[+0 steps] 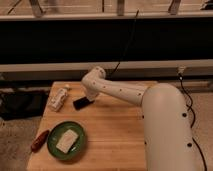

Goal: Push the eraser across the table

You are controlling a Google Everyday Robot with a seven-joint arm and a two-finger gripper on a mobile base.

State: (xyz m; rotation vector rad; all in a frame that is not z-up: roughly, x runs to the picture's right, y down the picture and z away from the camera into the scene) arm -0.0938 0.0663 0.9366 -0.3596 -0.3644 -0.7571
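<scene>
Sponge, pale and rectangular [67, 140], lay on a round green plate [54, 148] nearest, while at one o'clock beyond it the small black rectangular eraser [81, 103] sat on the wooden table [115, 145], touching the white arm's gripper [90, 99].

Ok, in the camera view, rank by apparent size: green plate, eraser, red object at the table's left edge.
1. Green plate, clearly largest.
2. and 3. Eraser and red object look alike; I won't rank them, since the red object lies nearer the camera.
The gripper is at the eraser.
</scene>
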